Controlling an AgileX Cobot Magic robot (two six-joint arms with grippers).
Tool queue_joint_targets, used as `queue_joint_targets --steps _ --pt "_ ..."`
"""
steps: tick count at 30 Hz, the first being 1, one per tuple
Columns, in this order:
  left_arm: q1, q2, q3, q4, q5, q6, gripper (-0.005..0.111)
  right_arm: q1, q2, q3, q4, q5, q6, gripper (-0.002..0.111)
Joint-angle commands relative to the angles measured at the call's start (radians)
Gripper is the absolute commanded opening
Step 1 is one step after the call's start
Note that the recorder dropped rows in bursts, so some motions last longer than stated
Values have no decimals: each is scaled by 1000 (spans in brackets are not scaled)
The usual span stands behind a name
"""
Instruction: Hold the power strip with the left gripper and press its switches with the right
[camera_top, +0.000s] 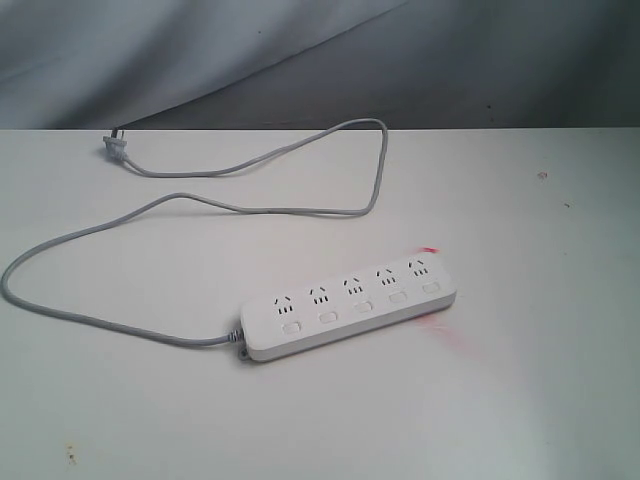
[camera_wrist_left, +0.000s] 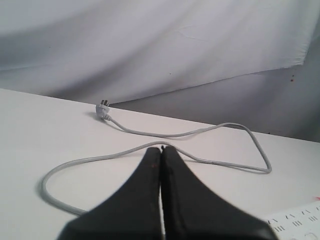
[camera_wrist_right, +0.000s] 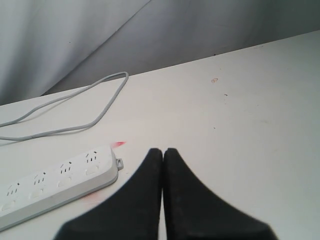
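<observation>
Plainly neither claw has anything in it. The black two-fingered left gripper (camera_wrist_left: 161, 150) has its jaws pressed together on nothing and hangs above the white table (camera_wrist_left: 40, 130), pointing across the loops of the thin grey cord (camera_wrist_left: 165, 135) toward the small grey plug (camera_wrist_left: 102, 110). Only a corner of the long white plastic power strip (camera_wrist_left: 300, 220) shows beside it. The black right gripper (camera_wrist_right: 163, 151) is likewise clenched and empty, near the rounded end of the strip opposite the cord. In the exterior view, which shows neither arm, the strip (camera_top: 350, 305) lies flat and untouched near the middle of the table, outlets up. Its five small white rounded switches (camera_top: 363, 307) run along the edge nearer the camera. The hold looks not yet begun, and the likely trouble starts there. A press on one end of a light, unpinned bar on a smooth top would probably skid or pivot it. The left arm could also snag the cord's loops and drag the strip askew. The switches sit close under the outlet holes, so a slightly off tip may miss.
</observation>
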Motion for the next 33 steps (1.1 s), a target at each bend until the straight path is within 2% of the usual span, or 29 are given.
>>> queue_joint_targets --steps 1,33 --pt "-6 -5 5 8 2 2 0 -4 -5 5 -14 -3 2 0" --pt "-24 -5 5 69 -5 40 0 -4 -5 5 -14 -1 2 0"
